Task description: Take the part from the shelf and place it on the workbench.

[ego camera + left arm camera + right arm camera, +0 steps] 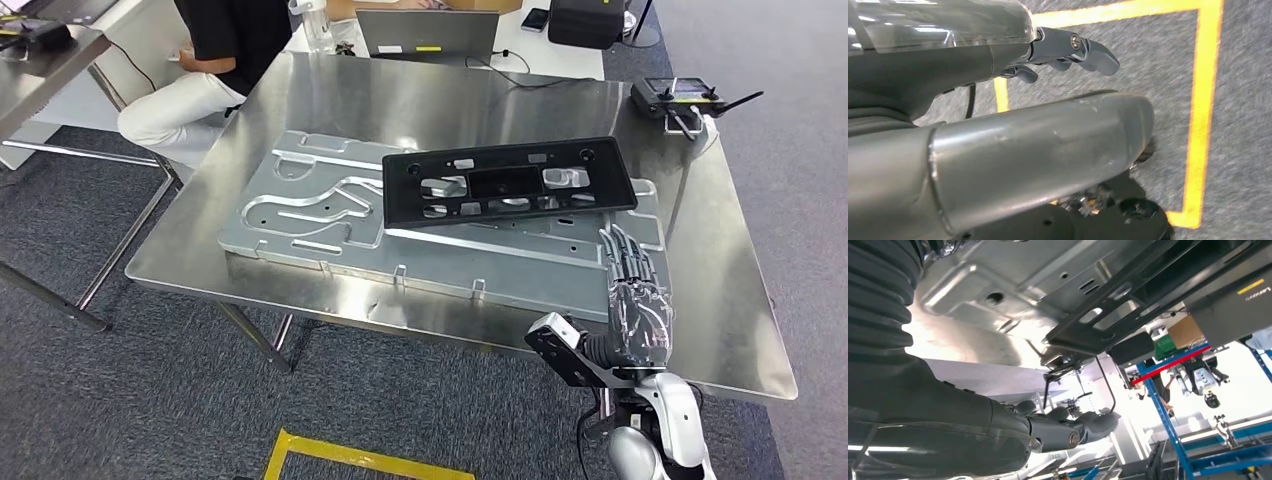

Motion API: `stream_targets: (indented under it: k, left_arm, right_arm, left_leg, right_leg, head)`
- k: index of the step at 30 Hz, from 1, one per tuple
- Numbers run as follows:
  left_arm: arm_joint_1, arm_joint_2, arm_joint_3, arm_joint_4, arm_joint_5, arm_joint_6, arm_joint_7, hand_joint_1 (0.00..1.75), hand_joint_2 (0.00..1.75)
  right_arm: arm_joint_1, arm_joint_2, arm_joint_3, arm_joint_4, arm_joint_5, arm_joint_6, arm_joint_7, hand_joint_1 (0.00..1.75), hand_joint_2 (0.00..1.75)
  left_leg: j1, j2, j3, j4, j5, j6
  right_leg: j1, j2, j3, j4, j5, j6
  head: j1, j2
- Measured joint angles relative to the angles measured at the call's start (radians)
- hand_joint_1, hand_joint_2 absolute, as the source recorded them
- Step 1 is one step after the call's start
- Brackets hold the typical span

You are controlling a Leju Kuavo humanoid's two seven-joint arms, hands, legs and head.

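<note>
The black part [508, 184] is seen lying flat, askew across the metal plate [300, 205] on the workbench [700, 290]. The right hand [637, 300] is held empty just beside it, fingers straight; placement is judged done.

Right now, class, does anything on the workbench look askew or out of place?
Yes. The black part lies tilted across the grey metal plate, not square with it. The right hand is beside it, holding nothing. Nothing looks spilled or damaged.
</note>
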State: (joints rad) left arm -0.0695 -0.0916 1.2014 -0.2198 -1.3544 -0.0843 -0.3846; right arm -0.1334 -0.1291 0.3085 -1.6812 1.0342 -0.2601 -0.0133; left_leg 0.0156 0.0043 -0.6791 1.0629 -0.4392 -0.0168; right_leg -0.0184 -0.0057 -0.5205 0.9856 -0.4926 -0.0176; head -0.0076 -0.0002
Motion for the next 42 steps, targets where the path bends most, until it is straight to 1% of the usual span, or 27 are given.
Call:
stream_targets:
  k: [2,3,4,5,8,10,13,15,18,19,20,22,24,25,26,28,29,30,33,34,35,37,38,39,40,41,42]
  left_arm:
    - [0.000,-0.001,0.001,0.000,0.001,0.000,0.000,0.00,0.00]
    - [0.000,-0.001,0.002,0.000,0.002,0.000,0.000,0.00,0.00]
    - [0.000,-0.001,0.004,0.000,0.002,0.001,0.000,0.00,0.00]
    - [0.000,-0.001,0.005,0.000,0.003,0.001,0.001,0.00,0.00]
    - [0.000,-0.001,0.006,0.000,0.008,0.002,0.002,0.00,0.00]
    - [0.001,-0.001,0.009,0.000,0.013,0.004,0.003,0.00,0.00]
    - [0.005,-0.002,0.015,0.000,0.021,0.007,0.006,0.00,0.00]
    - [0.002,-0.004,0.020,0.000,0.025,0.009,0.008,0.00,0.00]
    - [-0.001,-0.005,0.029,0.000,0.029,0.012,0.011,0.00,0.00]
    - [-0.001,-0.005,0.031,0.000,0.031,0.013,0.011,0.00,0.00]
    - [-0.001,-0.005,0.034,0.000,0.033,0.013,0.012,0.00,0.00]
    - [-0.001,-0.006,0.039,0.000,0.039,0.016,0.013,0.00,0.00]
    - [-0.001,-0.009,0.046,0.000,0.043,0.019,0.014,0.00,0.00]
    - [0.000,-0.011,0.050,0.000,0.045,0.020,0.014,0.00,0.00]
    - [0.000,-0.012,0.054,0.000,0.045,0.021,0.014,0.00,0.00]
    - [0.002,-0.014,0.060,0.000,0.046,0.023,0.015,0.00,0.00]
    - [0.003,-0.015,0.063,0.000,0.046,0.025,0.015,0.00,0.00]
    - [0.004,-0.015,0.065,0.000,0.047,0.027,0.015,0.00,0.00]
    - [0.006,-0.017,0.075,0.000,0.047,0.033,0.016,0.00,0.00]
    - [0.006,-0.017,0.077,0.000,0.046,0.035,0.017,0.00,0.00]
    - [0.005,-0.017,0.080,0.000,0.046,0.036,0.016,0.00,0.00]
    - [0.003,-0.017,0.082,0.000,0.044,0.038,0.016,0.00,0.00]
    - [0.000,-0.017,0.083,0.000,0.043,0.039,0.016,0.00,0.00]
    - [-0.003,-0.017,0.083,0.000,0.043,0.039,0.016,0.00,0.00]
    - [-0.006,-0.018,0.083,0.000,0.043,0.039,0.016,0.00,0.00]
    - [-0.009,-0.018,0.084,0.000,0.042,0.039,0.016,0.00,0.00]
    - [-0.011,-0.018,0.084,0.000,0.042,0.039,0.016,0.00,0.00]
  right_arm:
    - [0.003,0.001,0.003,-0.006,0.003,-0.002,-0.001,0.00,1.75]
    - [0.007,0.001,0.006,-0.009,0.007,-0.005,-0.003,0.00,1.75]
    - [0.013,0.001,0.010,-0.013,0.014,-0.010,-0.005,0.00,1.75]
    - [0.021,0.002,0.016,-0.020,0.022,-0.015,-0.007,0.00,1.31]
    - [0.053,0.006,0.039,-0.048,0.035,-0.037,-0.011,0.00,0.00]
    - [0.086,0.014,0.057,-0.067,0.015,-0.054,-0.021,0.00,0.00]
    - [0.155,0.030,0.082,-0.083,-0.040,-0.076,-0.049,0.00,0.00]
    - [0.203,0.041,0.092,-0.088,-0.086,-0.092,-0.072,0.00,0.00]
    - [0.270,0.057,0.104,-0.085,-0.151,-0.106,-0.099,0.00,0.00]
    - [0.289,0.062,0.107,-0.083,-0.177,-0.105,-0.106,0.00,0.00]
    - [0.306,0.067,0.108,-0.079,-0.211,-0.104,-0.114,0.00,0.00]
    - [0.342,0.078,0.107,-0.063,-0.300,-0.101,-0.136,0.00,0.00]
    - [0.381,0.097,0.097,-0.030,-0.390,-0.100,-0.170,0.00,0.00]
    - [0.400,0.109,0.086,-0.006,-0.427,-0.099,-0.193,0.00,0.00]
    - [0.417,0.121,0.073,0.020,-0.454,-0.099,-0.218,0.00,0.00]
    - [0.448,0.145,0.033,0.081,-0.481,-0.085,-0.263,0.00,0.00]
    - [0.459,0.160,0.005,0.115,-0.483,-0.068,-0.281,0.00,0.00]
    - [0.466,0.180,-0.031,0.154,-0.475,-0.050,-0.297,0.00,0.00]
    - [0.458,0.244,-0.191,0.324,-0.388,-0.031,-0.371,0.00,0.00]
    - [0.443,0.260,-0.266,0.407,-0.348,-0.041,-0.399,0.00,0.00]
    - [0.421,0.272,-0.346,0.504,-0.305,-0.058,-0.420,0.00,0.00]
    - [0.370,0.286,-0.500,0.704,-0.222,-0.106,-0.429,0.00,0.00]
    - [0.345,0.289,-0.564,0.794,-0.189,-0.128,-0.420,0.00,0.00]
    - [0.323,0.292,-0.620,0.872,-0.166,-0.141,-0.407,0.00,0.00]
    - [0.304,0.294,-0.667,0.939,-0.151,-0.148,-0.396,0.00,0.00]
    - [0.288,0.296,-0.704,0.994,-0.145,-0.149,-0.388,0.00,0.00]
    - [0.275,0.299,-0.736,1.045,-0.141,-0.149,-0.382,0.00,0.00]
  left_leg:
    - [0.001,0.000,-0.031,0.124,-0.094,-0.005]
    - [0.002,0.000,-0.040,0.182,-0.122,-0.007]
    - [0.002,0.000,-0.037,0.214,-0.129,-0.008]
    - [0.002,0.000,-0.019,0.210,-0.118,-0.009]
    - [0.002,-0.004,0.090,0.050,-0.052,-0.002]
    - [-0.003,-0.009,0.126,-0.013,-0.045,0.007]
    - [-0.003,-0.009,0.130,-0.031,-0.033,0.021]
    - [0.002,-0.006,0.130,-0.052,-0.024,0.037]
    - [0.001,-0.004,0.106,-0.052,-0.017,0.054]
    - [0.000,-0.002,0.096,-0.046,-0.014,0.055]
    - [0.000,0.000,0.085,-0.039,-0.011,0.055]
    - [0.000,0.002,0.063,-0.026,-0.002,0.052]
    - [-0.001,0.001,0.048,-0.018,0.009,0.044]
    - [-0.001,0.001,0.046,-0.017,0.016,0.038]
    - [-0.001,0.002,0.045,-0.020,0.025,0.032]
    - [0.000,0.002,0.045,-0.029,0.043,0.020]
    - [0.001,0.001,0.040,-0.027,0.035,0.014]
    - [0.002,0.000,0.034,-0.013,0.005,0.010]
    - [0.004,-0.001,0.014,0.121,-0.158,0.001]
    - [0.004,-0.001,0.013,0.178,-0.183,-0.001]
    - [0.004,-0.001,0.019,0.221,-0.176,-0.003]
    - [0.005,-0.001,0.068,0.230,-0.105,-0.005]
    - [0.006,-0.002,0.118,0.185,-0.082,-0.005]
    - [0.006,-0.005,0.183,0.104,-0.089,-0.004]
    - [0.004,-0.007,0.240,0.023,-0.116,0.001]
    - [0.001,-0.008,0.280,-0.042,-0.143,0.009]
    - [-0.003,-0.008,0.298,-0.082,-0.159,0.018]
  right_leg:
    - [0.004,-0.003,-0.019,0.004,0.013,-0.009]
    - [0.006,-0.004,-0.028,0.008,0.017,-0.011]
    - [0.007,-0.005,-0.037,0.013,0.019,-0.011]
    - [0.007,-0.006,-0.044,0.019,0.019,-0.010]
    - [0.008,-0.006,-0.061,0.042,0.014,-0.004]
    - [0.009,-0.008,-0.070,0.053,0.017,0.005]
    - [0.009,-0.007,-0.075,0.057,0.029,0.023]
    - [0.009,-0.002,-0.091,0.094,-0.016,0.031]
    - [0.005,0.004,-0.139,0.262,-0.132,0.038]
    - [0.004,0.004,-0.144,0.304,-0.142,0.040]
    - [0.004,0.004,-0.135,0.316,-0.131,0.041]
    - [0.004,0.004,-0.069,0.242,-0.075,0.038]
    - [0.007,0.003,0.020,0.106,-0.062,0.028]
    - [0.011,0.004,0.049,0.057,-0.067,0.024]
    - [0.014,0.004,0.062,0.029,-0.075,0.021]
    - [0.014,0.004,0.055,0.018,-0.058,0.013]
    - [0.012,0.002,0.046,0.013,-0.045,0.007]
    - [0.009,0.001,0.033,0.009,-0.030,-0.002]
    - [0.008,-0.003,-0.019,0.007,0.016,-0.015]
    - [0.008,-0.005,-0.039,0.009,0.031,-0.013]
    - [0.008,-0.007,-0.061,0.014,0.046,-0.011]
    - [0.006,-0.010,-0.109,0.028,0.073,-0.004]
    - [0.005,-0.011,-0.131,0.038,0.085,0.001]
    - [0.006,-0.010,-0.150,0.048,0.095,0.007]
    - [0.007,-0.010,-0.162,0.056,0.107,0.013]
    - [0.007,-0.010,-0.169,0.059,0.120,0.020]
    - [0.008,-0.010,-0.173,0.056,0.136,0.027]
  head:
    - [0.000,0.000]
    - [0.000,0.000]
    - [0.000,0.000]
    - [0.000,0.000]
    - [-0.001,0.000]
    - [-0.001,0.000]
    - [0.000,0.000]
    - [0.001,0.000]
    - [0.002,0.000]
    - [0.002,0.000]
    - [0.002,0.000]
    - [0.002,0.000]
    - [0.001,0.000]
    - [0.001,0.000]
    - [0.001,0.000]
    - [0.001,0.000]
    - [0.001,0.000]
    - [0.000,0.000]
    - [-0.001,0.000]
    - [-0.001,0.000]
    - [-0.001,0.000]
    - [-0.001,0.000]
    - [-0.001,0.000]
    - [-0.002,0.000]
    - [-0.001,0.000]
    - [-0.001,0.000]
    - [-0.001,0.000]
